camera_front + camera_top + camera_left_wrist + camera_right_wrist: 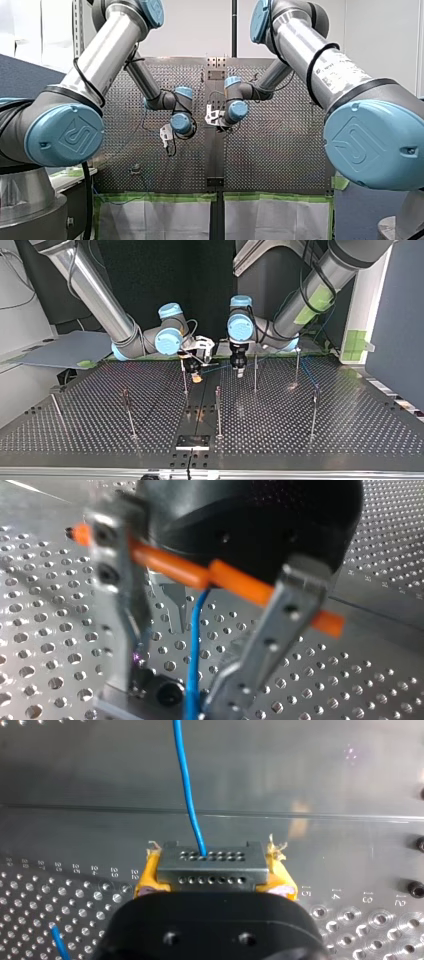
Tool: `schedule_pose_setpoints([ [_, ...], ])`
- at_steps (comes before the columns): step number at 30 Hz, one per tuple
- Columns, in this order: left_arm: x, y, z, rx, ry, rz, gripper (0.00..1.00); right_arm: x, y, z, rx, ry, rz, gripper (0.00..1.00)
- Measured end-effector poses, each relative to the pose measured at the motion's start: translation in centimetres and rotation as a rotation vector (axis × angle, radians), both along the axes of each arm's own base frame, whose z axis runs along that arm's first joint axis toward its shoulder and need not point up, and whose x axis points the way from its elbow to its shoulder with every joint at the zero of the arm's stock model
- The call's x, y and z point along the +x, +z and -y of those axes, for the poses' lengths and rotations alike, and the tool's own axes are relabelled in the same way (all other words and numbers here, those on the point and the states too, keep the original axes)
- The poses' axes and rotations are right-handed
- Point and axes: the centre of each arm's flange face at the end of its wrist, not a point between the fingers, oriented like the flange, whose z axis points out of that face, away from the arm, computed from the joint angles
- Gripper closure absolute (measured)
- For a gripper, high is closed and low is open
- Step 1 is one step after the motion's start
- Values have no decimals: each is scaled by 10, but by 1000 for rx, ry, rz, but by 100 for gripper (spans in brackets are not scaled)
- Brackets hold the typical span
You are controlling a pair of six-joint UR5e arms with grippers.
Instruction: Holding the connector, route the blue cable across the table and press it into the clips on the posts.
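Pinching the gray connector (210,865) tight between the yellow pads (148,876) of my right gripper (210,872), low over the back middle of the table (310,430). Holding my left gripper (175,700) near it, with orange fingertips closed on the blue cable (194,645) coming out of the connector.

Perforated metal table (300,440), thin upright posts (218,412) on it, perhaps a small plate (192,441).
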Motion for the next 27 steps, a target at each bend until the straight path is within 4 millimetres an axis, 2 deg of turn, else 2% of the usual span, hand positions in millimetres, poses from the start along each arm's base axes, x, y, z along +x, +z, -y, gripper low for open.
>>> schedule_pose_setpoints([
  [10, 2, 0, 0, -6, 26, 6, 0, 0, 0, 0, 0, -1, 0, 100],
  [11, 2, 0, 0, -5, 32, 6, 8, 0, 0, 0, 0, -1, 0, 100],
  [12, 1, 0, -1, -4, 39, 6, 8, 0, 0, 0, 0, -1, 0, 100],
  [14, 1, 0, -1, -3, 47, 6, 32, 0, 0, 0, 0, -1, 0, 100],
  [15, 1, 1, -1, -2, 49, 6, 32, -1, 0, 1, 0, -1, 0, 100],
  [16, 0, 1, -1, -1, 50, 7, 37, -1, 0, 1, 0, -2, 0, 100],
  [17, 0, 1, 0, -1, 50, 7, 56, -1, 0, 1, 0, -2, 0, 100],
  [18, 0, 1, 0, 0, 50, 7, 56, -1, 0, 1, 0, -2, 0, 100],
  [19, 0, 1, 1, 0, 50, 7, 67, -1, 0, 1, 0, -2, 0, 100],
  [20, -1, 1, 1, 0, 50, 7, 85, -1, 0, 2, 0, -3, 0, 100],
  [21, -1, 1, 1, 1, 51, 6, 85, -1, 0, 2, 0, -3, 0, 100],
  [22, -2, 1, 1, 2, 53, 6, 95, -2, 0, 2, 0, -3, 0, 100],
  [23, -2, 1, 1, 3, 54, 4, 100, -2, 0, 2, 0, -4, 0, 100],
  [27, -4, 0, 1, 8, 59, -11, 100, -3, 0, 3, 0, -5, 0, 100],
])
